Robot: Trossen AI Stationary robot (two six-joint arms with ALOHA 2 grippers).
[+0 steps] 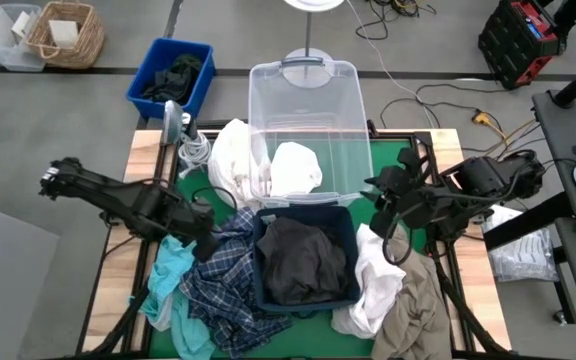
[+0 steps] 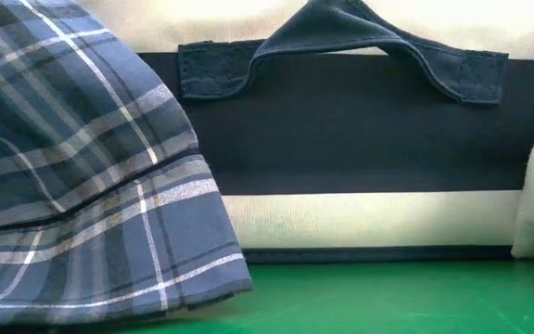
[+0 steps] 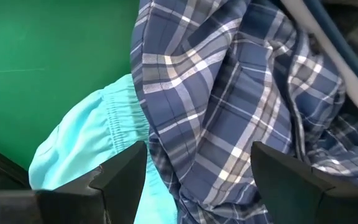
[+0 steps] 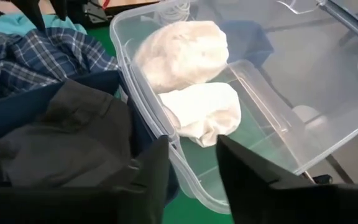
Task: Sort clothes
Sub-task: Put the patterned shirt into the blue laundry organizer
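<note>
A navy-and-white plaid garment (image 1: 223, 285) lies heaped at the near left, partly over a teal garment (image 1: 168, 275). A black garment (image 1: 303, 262) fills the square navy box (image 1: 268, 298). Right of the box lie a white garment (image 1: 376, 280) and a khaki one (image 1: 413, 318). The clear bin (image 1: 313, 90) holds white clothes (image 4: 185, 50), and another white piece (image 1: 233, 160) lies outside its left wall. My left gripper (image 3: 197, 180) is open over the plaid cloth (image 3: 229, 124). My right gripper (image 4: 192, 174) is open above the bin's near rim (image 4: 135, 81), beside the box. My left gripper comes down from above with one finger (image 3: 123, 174) over the teal garment's edge and the other (image 3: 284, 177) over the plaid folds. I cannot tell whether either finger touches the cloth.
A thin white cable (image 1: 194, 148) coils by the bin's left wall. Off the table's far left stand a blue crate (image 1: 171, 75) and a wicker basket (image 1: 65, 32). Green mat (image 1: 400, 165) shows bare right of the bin.
</note>
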